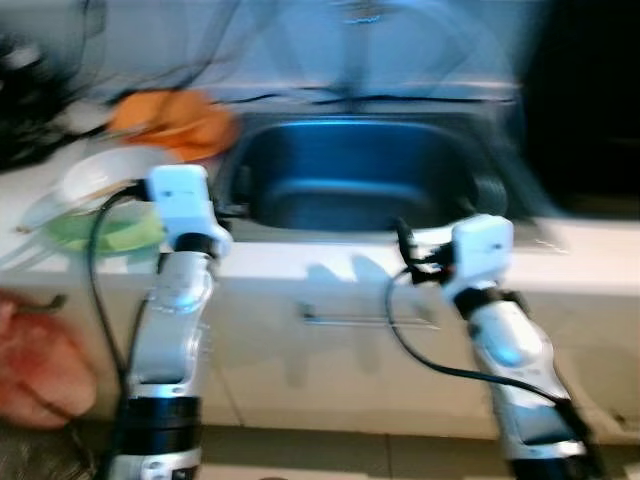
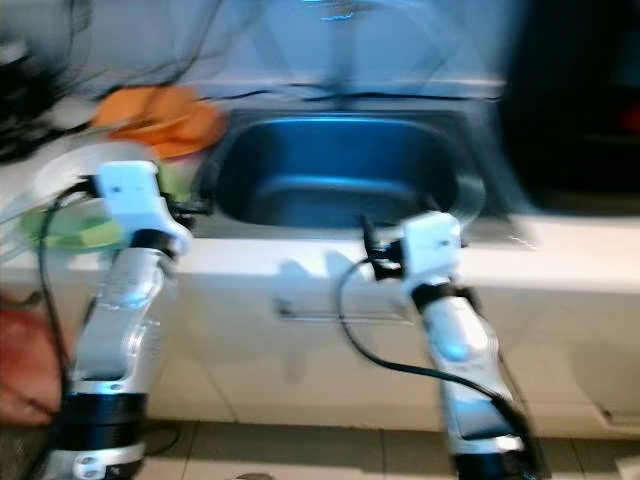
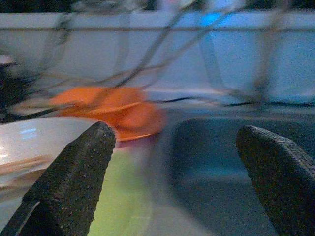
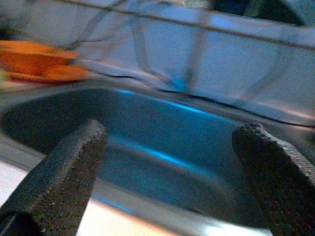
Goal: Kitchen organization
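Blur softens both eye views, so fine detail is lost. A dark metal sink (image 1: pixel 365 180) is set into a pale counter (image 1: pixel 300 262), and both silver arms are raised in front of the counter's edge with their wrists at rim height. The left gripper (image 3: pixel 177 162) points over the counter toward the sink's left rim; in the left wrist view its 2 black fingers (image 3: pixel 74 182) stand wide apart with nothing between them. The right gripper (image 4: pixel 172 167) points over the sink's front rim toward the basin; in the right wrist view its 2 fingers (image 4: pixel 59 177) are likewise spread wide and hold nothing. On the counter to the left of the sink lie the dishes: an orange plate or bowl (image 1: pixel 175 122) sits at the back near the sink's far left corner, a white bowl (image 1: pixel 100 172) lies nearer the front, and a green plate (image 1: pixel 110 232) lies nearest the counter edge, just beside the left wrist. Whether these dishes touch or overlap one another cannot be told through the blur. Thin dark wires (image 3: pixel 162 39) run across the pale wall behind the sink. A cabinet front with a metal handle (image 1: pixel 345 318) sits below the counter, between the 2 arms. A reddish bag (image 1: pixel 35 365) hangs at the far left, below the counter edge.
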